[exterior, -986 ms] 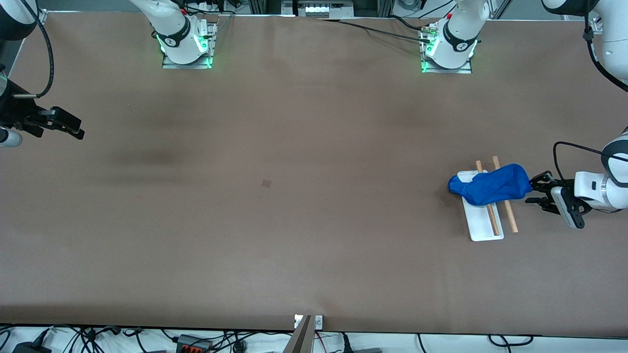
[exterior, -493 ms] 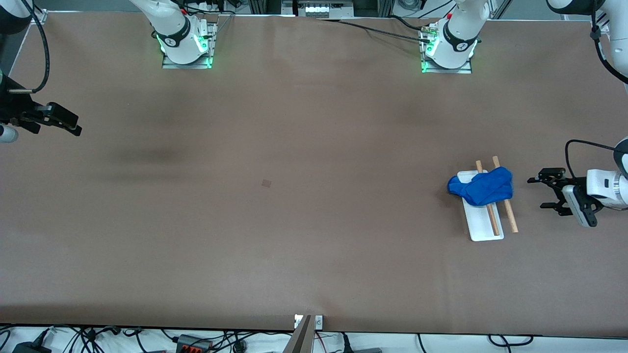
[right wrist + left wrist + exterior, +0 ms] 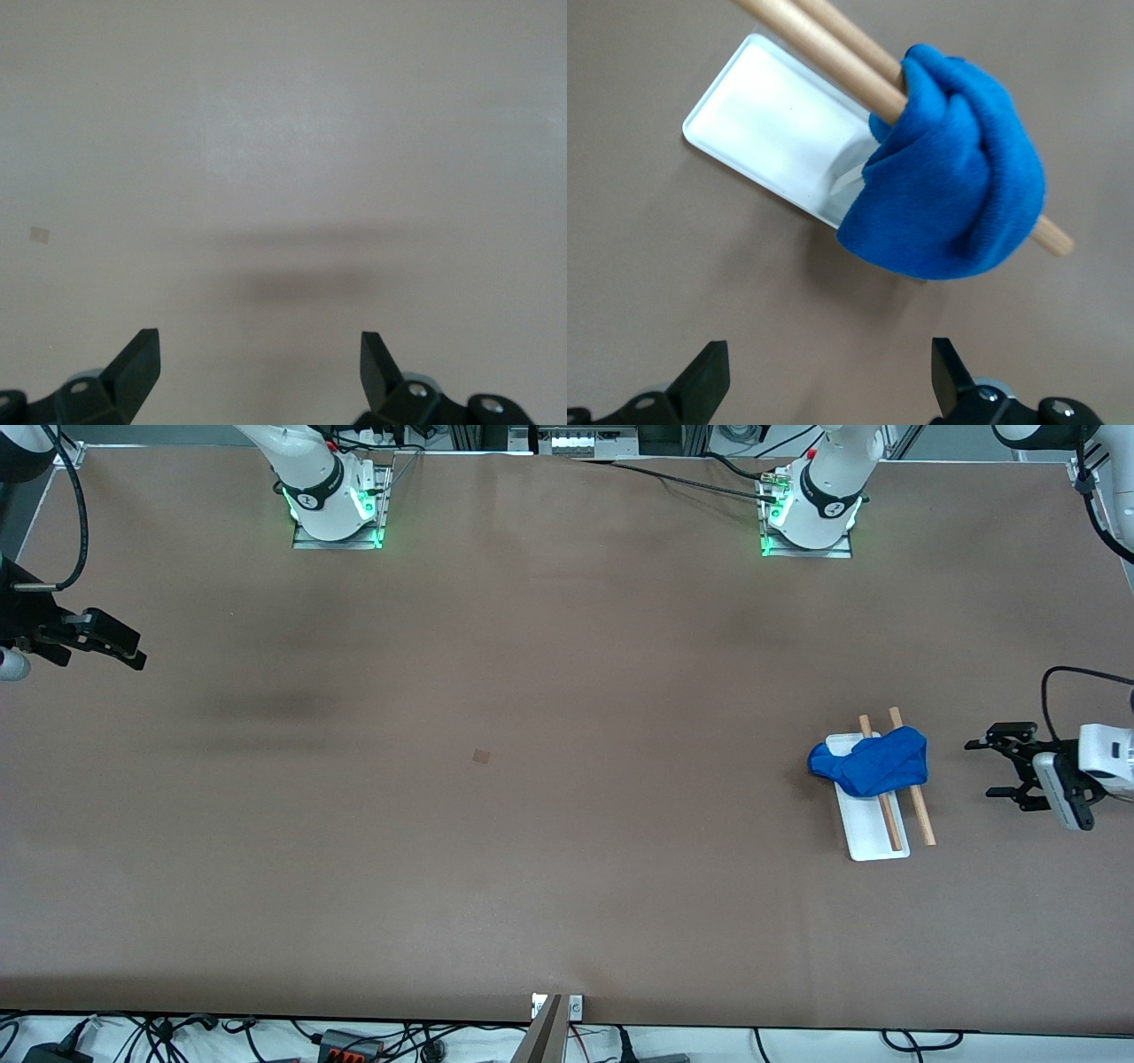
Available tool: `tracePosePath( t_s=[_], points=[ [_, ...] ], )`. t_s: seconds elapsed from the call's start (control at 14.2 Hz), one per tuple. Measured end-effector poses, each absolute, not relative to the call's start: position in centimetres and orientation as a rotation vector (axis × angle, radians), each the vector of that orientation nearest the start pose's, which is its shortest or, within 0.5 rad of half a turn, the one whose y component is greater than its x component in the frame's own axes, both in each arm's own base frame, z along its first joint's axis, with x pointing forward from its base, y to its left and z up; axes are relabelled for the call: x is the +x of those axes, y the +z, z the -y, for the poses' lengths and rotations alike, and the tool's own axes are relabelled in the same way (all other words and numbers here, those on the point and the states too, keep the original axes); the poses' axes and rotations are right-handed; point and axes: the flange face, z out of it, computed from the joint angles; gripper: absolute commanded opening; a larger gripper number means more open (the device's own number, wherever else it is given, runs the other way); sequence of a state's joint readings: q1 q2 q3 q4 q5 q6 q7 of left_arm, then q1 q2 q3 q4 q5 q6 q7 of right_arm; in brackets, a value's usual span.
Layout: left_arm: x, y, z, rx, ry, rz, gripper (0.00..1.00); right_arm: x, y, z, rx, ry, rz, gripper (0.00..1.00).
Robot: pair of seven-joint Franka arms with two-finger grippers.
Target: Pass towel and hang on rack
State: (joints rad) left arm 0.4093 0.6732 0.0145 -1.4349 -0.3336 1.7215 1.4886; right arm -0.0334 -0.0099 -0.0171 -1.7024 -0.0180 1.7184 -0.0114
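Cloth, bright blue and fuzzy (image 3: 873,770), lay draped over the two thin wooden rods of the white-trayed rack (image 3: 877,841) on the brown worktop (image 3: 532,824). The left gripper (image 3: 999,765) hung just beside it, released and empty. The right gripper (image 3: 115,646) waited, jaws spread, at the right arm's end.

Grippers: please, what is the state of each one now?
Left gripper: open, empty, beside the rack where the towel hangs.
Right gripper: open, empty, waiting over its table end.
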Motion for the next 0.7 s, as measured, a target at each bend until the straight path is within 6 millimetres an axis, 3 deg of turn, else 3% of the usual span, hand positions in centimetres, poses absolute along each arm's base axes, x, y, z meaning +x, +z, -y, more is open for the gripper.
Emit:
tracePosePath(
  t_s=[0.42,0.7],
  points=[
    [63.5,31.7,-25.2,-3.232,-0.037,-1.732,1.0,56.0,58.0,2.7,-3.159,-0.037,-0.049,1.0],
    [63.2,35.9,-25.5,-3.175,-0.043,-1.738,1.0,55.9,57.9,3.0,-3.159,-0.015,-0.057,1.0]
  ],
)
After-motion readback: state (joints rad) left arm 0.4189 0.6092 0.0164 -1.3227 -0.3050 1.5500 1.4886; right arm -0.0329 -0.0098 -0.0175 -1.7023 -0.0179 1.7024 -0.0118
